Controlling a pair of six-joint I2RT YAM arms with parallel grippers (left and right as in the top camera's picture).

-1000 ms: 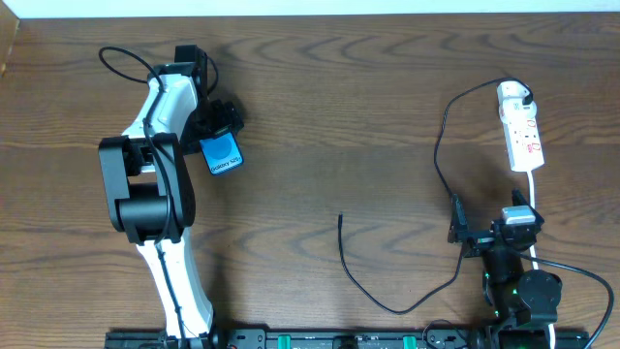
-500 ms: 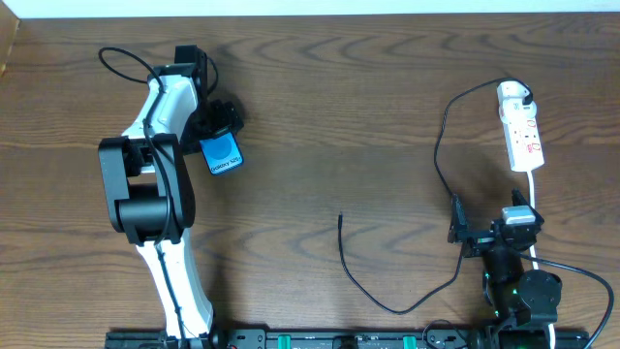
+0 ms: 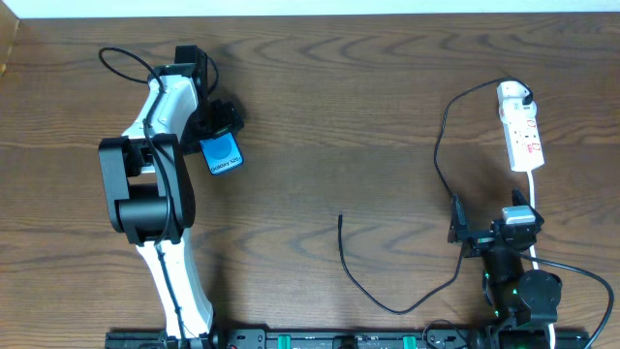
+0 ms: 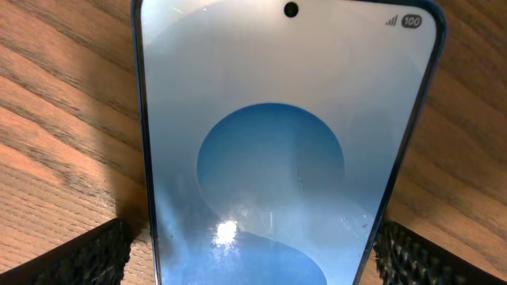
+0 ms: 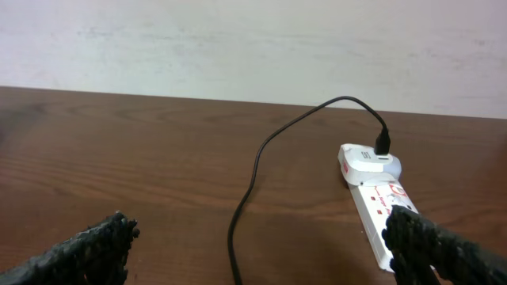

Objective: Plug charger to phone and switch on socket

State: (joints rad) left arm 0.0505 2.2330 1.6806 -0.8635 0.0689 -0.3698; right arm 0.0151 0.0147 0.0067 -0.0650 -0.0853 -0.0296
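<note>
The phone (image 3: pixel 223 155) lies flat on the table at the left, blue screen up; it fills the left wrist view (image 4: pixel 277 158). My left gripper (image 3: pixel 218 131) straddles its middle, one finger on each side (image 4: pixel 252 261), with a thin strip of table showing beside the left finger. The socket (image 3: pixel 523 136) lies at the far right (image 5: pixel 380 206). The charger's white plug head (image 3: pixel 518 94) sits in its far end (image 5: pixel 368 158). The black cable (image 3: pixel 438 155) loops across the table to its free tip (image 3: pixel 340 219). My right gripper (image 3: pixel 489 233) is open and empty (image 5: pixel 261 253), just in front of the socket.
The socket's white cord (image 3: pixel 534 194) runs toward the front edge past my right arm. The left arm's own black cable (image 3: pixel 121 58) loops at the far left. A pale wall (image 5: pixel 238 39) stands behind the table's far edge.
</note>
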